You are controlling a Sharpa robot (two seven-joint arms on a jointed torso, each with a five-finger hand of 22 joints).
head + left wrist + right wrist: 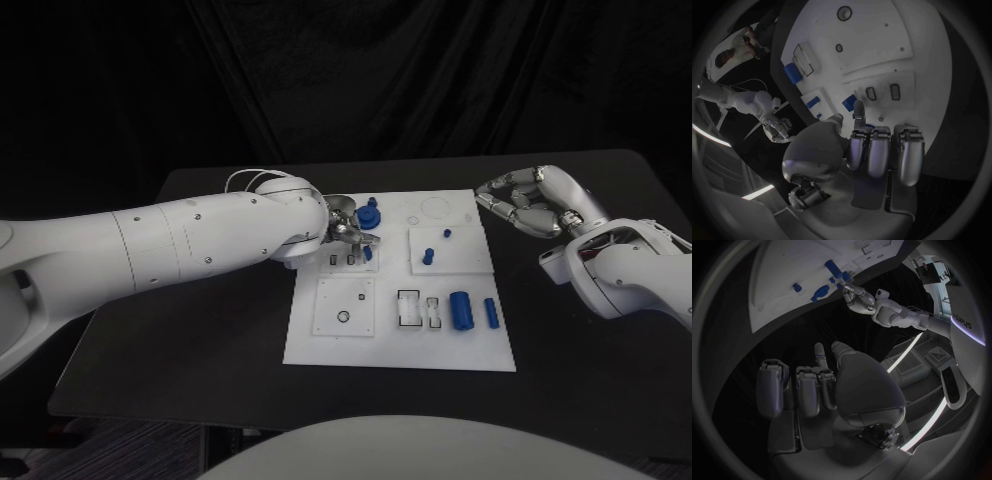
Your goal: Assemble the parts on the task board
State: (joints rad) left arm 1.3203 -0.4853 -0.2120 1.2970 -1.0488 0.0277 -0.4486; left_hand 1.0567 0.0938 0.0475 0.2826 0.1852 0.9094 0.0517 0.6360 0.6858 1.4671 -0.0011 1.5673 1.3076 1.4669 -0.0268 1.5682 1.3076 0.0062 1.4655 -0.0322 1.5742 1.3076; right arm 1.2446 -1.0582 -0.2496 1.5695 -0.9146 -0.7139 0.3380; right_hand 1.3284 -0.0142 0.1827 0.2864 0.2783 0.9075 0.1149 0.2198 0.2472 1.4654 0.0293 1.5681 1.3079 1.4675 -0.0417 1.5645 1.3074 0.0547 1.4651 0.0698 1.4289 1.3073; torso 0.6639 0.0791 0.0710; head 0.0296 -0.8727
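Observation:
The white task board (325, 340) lies mid-table. My left hand (346, 232) hovers over its far left part, beside a blue knob-shaped part (371, 213). In the left wrist view, thumb and one finger (859, 109) seem to pinch a small blue peg (857, 118) beside two dark slots (871, 93); the other fingers are curled. My right hand (534, 200) hangs off the board's far right corner with fingers curled in on nothing. A large blue cylinder (462, 310) and a slimmer one (492, 313) lie at the board's near right.
Two more blue pieces (428, 257) sit on a square plate at the board's right. A plate with a ring hole (343, 317) lies near left. Bare black table (188, 330) flanks the board on both sides.

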